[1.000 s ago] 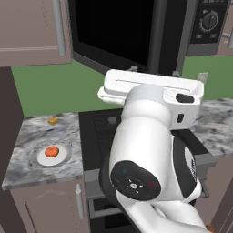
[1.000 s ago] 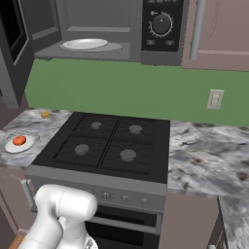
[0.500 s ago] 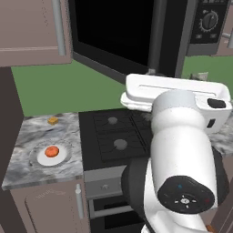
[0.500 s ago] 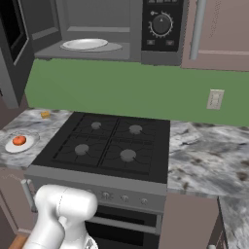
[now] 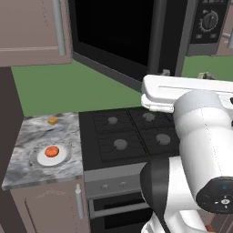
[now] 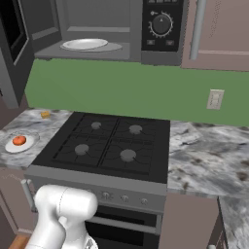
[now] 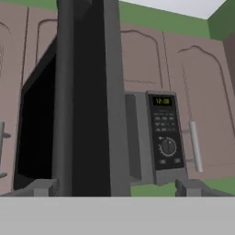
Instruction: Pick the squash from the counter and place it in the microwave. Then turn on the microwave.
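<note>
Squash (image 5: 52, 151): small, rounded, orange-red, sitting on a white plate (image 5: 64, 157) on the marbled counter (image 5: 27, 141). My claw (image 7: 114, 187) is spread wide, empty, facing the open microwave (image 7: 156, 137).

In the left base view the white arm (image 5: 200, 150) now stands further to the right and nearer the camera than a second ago, its big joint low at the right edge. Its flat upper link (image 5: 186, 91) sits further right too, below the microwave (image 5: 136, 36).
</note>
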Tool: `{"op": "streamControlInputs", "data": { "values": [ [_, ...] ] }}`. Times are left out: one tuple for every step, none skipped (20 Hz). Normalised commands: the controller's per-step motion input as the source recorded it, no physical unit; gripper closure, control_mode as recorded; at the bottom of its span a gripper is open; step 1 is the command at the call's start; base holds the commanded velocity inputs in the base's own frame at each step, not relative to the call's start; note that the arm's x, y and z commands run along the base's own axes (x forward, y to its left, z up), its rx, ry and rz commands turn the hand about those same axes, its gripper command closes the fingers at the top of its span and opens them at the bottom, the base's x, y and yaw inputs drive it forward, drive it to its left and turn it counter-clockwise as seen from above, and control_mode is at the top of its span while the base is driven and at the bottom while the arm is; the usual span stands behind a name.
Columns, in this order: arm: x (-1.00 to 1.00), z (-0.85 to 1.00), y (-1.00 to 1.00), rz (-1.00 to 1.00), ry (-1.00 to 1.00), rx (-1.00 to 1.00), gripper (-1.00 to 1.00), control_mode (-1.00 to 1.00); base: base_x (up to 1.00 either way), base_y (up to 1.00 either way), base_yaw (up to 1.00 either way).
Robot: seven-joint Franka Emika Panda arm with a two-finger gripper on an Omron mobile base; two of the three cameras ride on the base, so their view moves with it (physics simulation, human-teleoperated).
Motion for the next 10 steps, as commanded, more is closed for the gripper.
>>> {"op": "streamControlInputs", "data": {
  "values": [
    [0.06,0.00,-0.26,0.00,0.02,0.00,-1.00,-1.00,0.00,0.00,0.00],
    [0.04,0.00,-0.22,0.01,0.03,0.00,-1.00,-1.00,0.00,0.00,0.00],
    [0.02,0.00,-0.20,0.04,0.04,0.00,-1.00,-1.00,0.00,0.00,0.00],
    [0.00,0.00,-0.14,0.09,0.06,0.00,-1.00,-1.00,0.00,0.00,0.00],
    [0.00,0.00,-0.10,0.14,0.08,0.00,-1.00,-1.00,0.00,0.00,0.00],
    [0.00,0.00,0.00,0.20,0.08,0.00,-1.00,-1.00,0.00,0.00,0.00],
    [0.00,0.00,0.00,0.23,0.07,0.00,-1.00,-1.00,0.00,0.00,0.00],
    [0.00,-0.02,0.00,0.25,0.06,0.00,-1.00,-1.00,0.00,0.00,0.00],
    [0.00,-0.04,0.00,0.27,0.06,0.00,-1.00,-1.00,0.00,0.00,0.00],
    [0.00,-0.05,0.00,0.28,0.05,0.00,-1.00,-1.00,0.00,0.00,0.00]
  ]
}}
